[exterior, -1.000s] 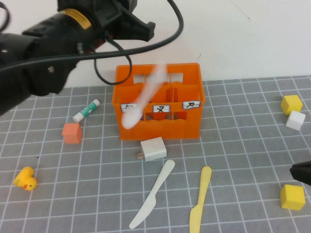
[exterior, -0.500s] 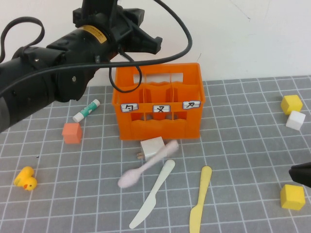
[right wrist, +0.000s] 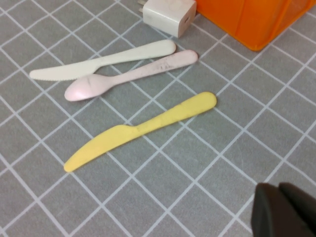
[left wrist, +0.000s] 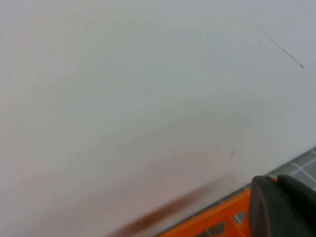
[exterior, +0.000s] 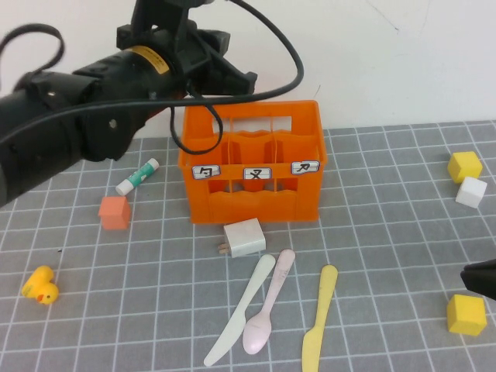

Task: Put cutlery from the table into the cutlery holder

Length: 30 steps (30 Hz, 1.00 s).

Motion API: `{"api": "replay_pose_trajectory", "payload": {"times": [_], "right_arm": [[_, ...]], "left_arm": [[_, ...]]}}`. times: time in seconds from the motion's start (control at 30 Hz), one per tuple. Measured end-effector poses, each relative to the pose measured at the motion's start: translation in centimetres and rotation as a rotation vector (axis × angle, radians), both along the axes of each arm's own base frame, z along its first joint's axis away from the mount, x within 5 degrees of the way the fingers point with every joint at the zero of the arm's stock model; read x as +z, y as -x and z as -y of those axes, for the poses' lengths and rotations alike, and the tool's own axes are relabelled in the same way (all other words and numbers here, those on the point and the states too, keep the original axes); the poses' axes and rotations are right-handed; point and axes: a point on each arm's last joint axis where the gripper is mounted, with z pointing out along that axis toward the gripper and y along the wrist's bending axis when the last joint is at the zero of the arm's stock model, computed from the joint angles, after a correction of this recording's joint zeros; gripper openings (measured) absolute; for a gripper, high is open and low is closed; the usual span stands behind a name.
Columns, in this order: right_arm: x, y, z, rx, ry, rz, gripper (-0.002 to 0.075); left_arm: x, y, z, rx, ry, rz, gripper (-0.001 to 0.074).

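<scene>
From the high view, the left gripper (exterior: 225,70) hangs above the far-left corner of the cutlery holder (exterior: 252,163), its fingers closed and holding nothing. All three utensils lie on the table (exterior: 387,232) near the holder's front: the white knife (exterior: 240,311) on the left, the pink spoon (exterior: 268,312) just beside it and seemingly touching its handle, and the yellow knife (exterior: 318,319) a little apart on the right. A white charger block (exterior: 244,237) sits between the holder and the handles, which could get in the way of a grasp there. The right gripper (exterior: 482,277) shows only as a dark tip at the right edge, near a yellow cube (exterior: 466,314); whether its fingers are apart cannot be told. The holder looks empty, so the task appears not yet begun in effect.

The left wrist view is mostly bare wall, with a strip of the orange holder's rim (left wrist: 217,217) low down (the camera points away from the table).

The right wrist view looks down on the three utensils lying roughly parallel, the yellow knife (right wrist: 140,131) nearest this arm, probably its easiest pick.
</scene>
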Motion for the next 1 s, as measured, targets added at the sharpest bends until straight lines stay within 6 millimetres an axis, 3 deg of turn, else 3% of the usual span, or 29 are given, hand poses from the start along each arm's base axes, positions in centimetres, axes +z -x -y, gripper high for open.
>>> {"api": "replay_pose_trajectory", "payload": {"times": [0.13, 0.23, 0.4, 0.57, 0.8, 1.0], "right_arm": [[0.0, 0.0, 0.0, 0.001, -0.001, -0.001, -0.0003], [0.0, 0.0, 0.0, 0.003, -0.001, -0.002, -0.0003], [0.0, 0.0, 0.0, 0.003, -0.001, -0.002, -0.0003], [0.0, 0.0, 0.0, 0.004, -0.002, -0.003, -0.0003], [-0.1, 0.1, 0.0, 0.019, 0.013, -0.004, -0.0003], [-0.4, 0.0, 0.1, 0.027, 0.031, -0.012, -0.0003]], "left_arm": [[1.1, 2.0, -0.6, -0.023, -0.041, -0.099, 0.0001], [1.5, 4.5, -1.1, -0.062, -0.087, -0.270, 0.0001], [-0.7, 7.4, -0.8, -0.176, -0.129, -0.665, 0.0000], [-4.8, 6.4, 1.4, -0.352, -0.160, -0.830, 0.0001], [-10.5, 3.0, 4.8, -0.293, -0.128, -0.800, 0.0001], [-15.2, 2.1, 7.8, -0.235, -0.181, -0.771, 0.0001]]}}
